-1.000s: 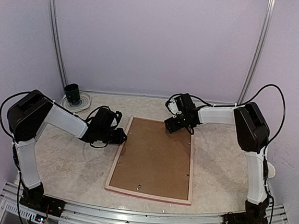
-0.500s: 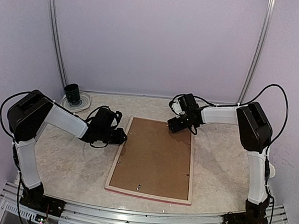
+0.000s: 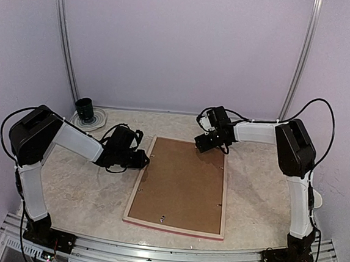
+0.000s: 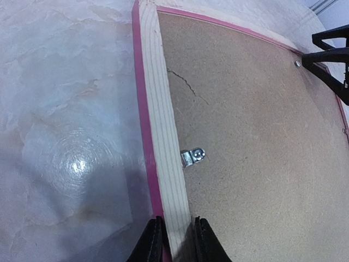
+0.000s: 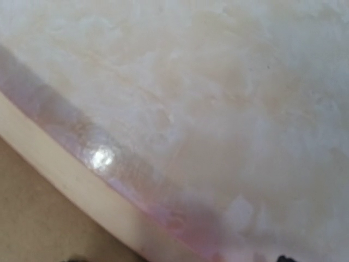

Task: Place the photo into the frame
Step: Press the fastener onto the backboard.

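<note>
The frame [image 3: 172,229] lay face down on the tabletop [image 3: 84,184], backing board [image 3: 183,181] up, its long axis running away from the arms. The left pincer [image 3: 143,159] sat at its left rail, narrowly parted, grip uncertain. The right pincer [image 3: 206,144] hovered over the far right corner, state unclear. No photo showed.

Right wrist view blurred throughout: frame [image 5: 65,180] rail and worktop [image 5: 218,82] both soft, no detail. In the left wrist view the left fingers [image 4: 154,240] are cut by the bottom edge; contact with the rail unclear. Overhead, right gripper [image 3: 204,144] too small to read its gap. Frame's front faces down, unseen.
</note>
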`<state>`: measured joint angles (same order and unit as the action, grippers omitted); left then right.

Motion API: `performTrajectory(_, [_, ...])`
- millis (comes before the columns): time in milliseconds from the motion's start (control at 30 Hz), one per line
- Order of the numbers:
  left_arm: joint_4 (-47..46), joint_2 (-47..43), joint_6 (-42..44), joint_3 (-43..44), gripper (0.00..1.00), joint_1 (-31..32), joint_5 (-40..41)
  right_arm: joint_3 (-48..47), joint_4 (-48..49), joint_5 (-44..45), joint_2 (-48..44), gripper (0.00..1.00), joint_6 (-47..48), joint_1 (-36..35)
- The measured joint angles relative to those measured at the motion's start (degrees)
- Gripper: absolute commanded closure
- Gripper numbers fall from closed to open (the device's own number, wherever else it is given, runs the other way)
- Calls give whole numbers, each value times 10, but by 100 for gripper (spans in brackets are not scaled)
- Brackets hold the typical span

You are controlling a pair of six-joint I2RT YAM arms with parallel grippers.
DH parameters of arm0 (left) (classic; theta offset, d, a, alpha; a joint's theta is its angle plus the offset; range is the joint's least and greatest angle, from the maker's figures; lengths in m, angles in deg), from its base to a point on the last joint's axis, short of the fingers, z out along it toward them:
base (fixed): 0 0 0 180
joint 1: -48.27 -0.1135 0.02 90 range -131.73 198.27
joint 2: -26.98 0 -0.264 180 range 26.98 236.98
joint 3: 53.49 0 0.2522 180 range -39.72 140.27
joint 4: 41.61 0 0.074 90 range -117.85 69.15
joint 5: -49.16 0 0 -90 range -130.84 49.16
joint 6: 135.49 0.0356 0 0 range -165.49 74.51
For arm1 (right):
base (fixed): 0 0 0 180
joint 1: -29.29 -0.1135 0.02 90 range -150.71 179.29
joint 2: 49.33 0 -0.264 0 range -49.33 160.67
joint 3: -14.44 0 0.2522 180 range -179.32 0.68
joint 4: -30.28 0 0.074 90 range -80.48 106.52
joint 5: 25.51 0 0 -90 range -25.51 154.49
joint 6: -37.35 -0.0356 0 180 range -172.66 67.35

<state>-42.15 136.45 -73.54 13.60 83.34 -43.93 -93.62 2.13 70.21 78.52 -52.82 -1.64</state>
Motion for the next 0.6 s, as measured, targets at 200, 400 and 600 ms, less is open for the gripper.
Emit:
performTrajectory(200, [-3,1,0,0,82,0,-1,-25,-19,2,19,20,-7,0])
performTrajectory(400, [-3,1,0,0,82,0,-1,-37,-27,10,26,20,-12,0])
performTrajectory(600, [-3,1,0,0,82,0,-1,-51,-38,14,32,20,-14,0])
